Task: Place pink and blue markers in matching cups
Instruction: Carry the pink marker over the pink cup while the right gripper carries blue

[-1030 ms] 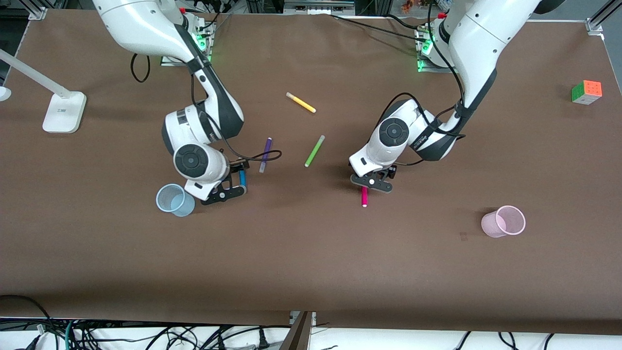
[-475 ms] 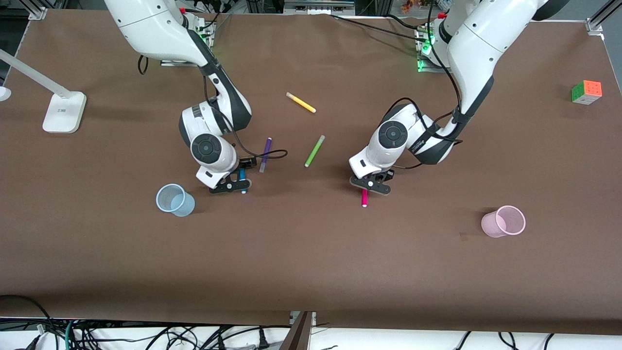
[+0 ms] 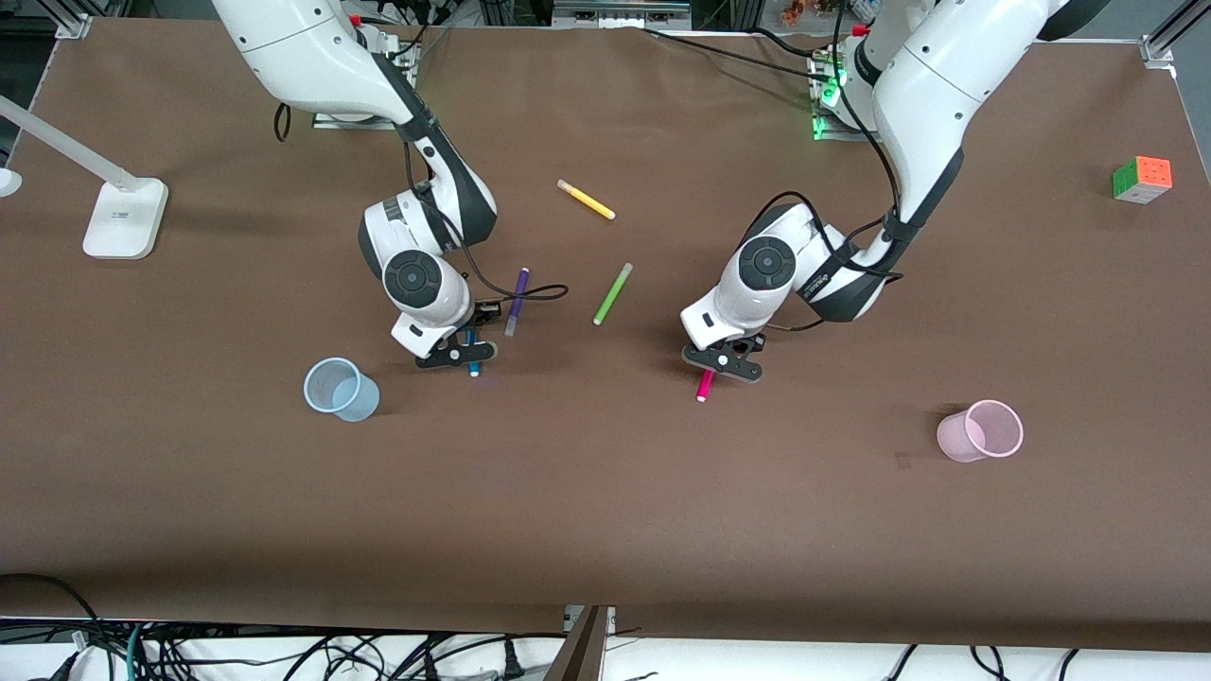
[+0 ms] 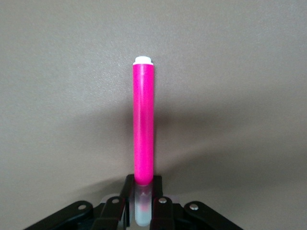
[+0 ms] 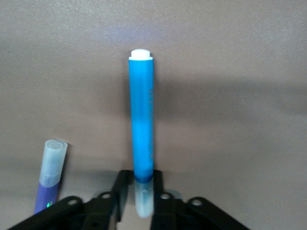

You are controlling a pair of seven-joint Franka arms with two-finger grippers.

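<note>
left gripper [image 3: 721,364] clamps pink marker [image 4: 143,129]; right gripper [image 3: 455,356] clamps blue marker [image 5: 142,120]

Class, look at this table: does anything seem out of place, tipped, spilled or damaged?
Nothing is damaged or spilled. The blue cup and pink cup stand upright. One stray: a Rubik's cube sits at the table edge toward the left arm's end, unrelated to the pens.

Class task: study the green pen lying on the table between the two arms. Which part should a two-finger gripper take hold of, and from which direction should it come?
Judging by its pose, grip the green pen around the middle of its barrel, coming straight down from above. It lies flat on the table, slim and slanted, so the fingers should close across its width, turned to match the slant. It lies apart from the purple pen and yellow pen.
</note>
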